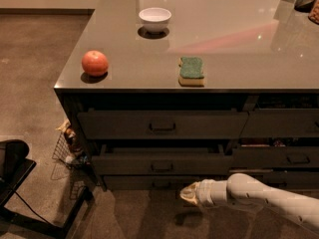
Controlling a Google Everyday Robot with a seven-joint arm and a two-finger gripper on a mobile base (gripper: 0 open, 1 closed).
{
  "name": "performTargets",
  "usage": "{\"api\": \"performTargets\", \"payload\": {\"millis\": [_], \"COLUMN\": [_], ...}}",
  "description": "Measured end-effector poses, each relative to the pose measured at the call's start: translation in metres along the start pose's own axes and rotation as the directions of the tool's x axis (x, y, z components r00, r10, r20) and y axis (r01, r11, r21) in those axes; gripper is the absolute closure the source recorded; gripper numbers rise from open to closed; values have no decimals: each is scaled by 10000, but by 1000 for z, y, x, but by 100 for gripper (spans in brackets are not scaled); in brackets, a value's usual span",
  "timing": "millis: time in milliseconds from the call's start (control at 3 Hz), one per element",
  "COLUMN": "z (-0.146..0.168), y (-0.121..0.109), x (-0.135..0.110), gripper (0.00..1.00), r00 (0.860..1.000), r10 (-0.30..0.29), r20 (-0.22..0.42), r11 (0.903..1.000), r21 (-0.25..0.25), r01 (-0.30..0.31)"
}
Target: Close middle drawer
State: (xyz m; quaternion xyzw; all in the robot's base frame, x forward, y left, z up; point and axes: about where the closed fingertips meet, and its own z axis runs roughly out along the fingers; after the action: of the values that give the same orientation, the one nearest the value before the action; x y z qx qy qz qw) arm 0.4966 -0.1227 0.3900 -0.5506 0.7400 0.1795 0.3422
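The middle drawer (pixel 162 162) is a wide, short dark grey-brown front with a small central bar handle, below the taller top drawer front (pixel 162 124). It still sticks out a little from the cabinet, with a narrow strip of its inside showing above the front. My gripper (pixel 185 193) is at the end of the white arm that enters from the lower right. It sits just below and in front of the drawer, a little right of the handle.
On the counter (pixel 239 44) are an orange fruit (pixel 94 62), a white bowl (pixel 154 19) and a green sponge (pixel 191 70). A narrower drawer column (pixel 284 138) is to the right. A wire basket (pixel 67 148) and black chair base (pixel 20 183) stand at the left on the floor.
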Motion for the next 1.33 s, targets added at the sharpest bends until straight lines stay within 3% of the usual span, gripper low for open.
{"api": "performTargets", "payload": {"millis": [333,667,1333], "z": [0,6,5], "y": [0,-25,-137], "x": [0,-2,-3], "gripper": [100,100,100], "r00": [10000,9994,9929], "r10": [0,-271,-972], "r20": [0,217,690], "r11": [10000,9994,9891], "r21": [-1,201,1178], "r01": [0,267,886]}}
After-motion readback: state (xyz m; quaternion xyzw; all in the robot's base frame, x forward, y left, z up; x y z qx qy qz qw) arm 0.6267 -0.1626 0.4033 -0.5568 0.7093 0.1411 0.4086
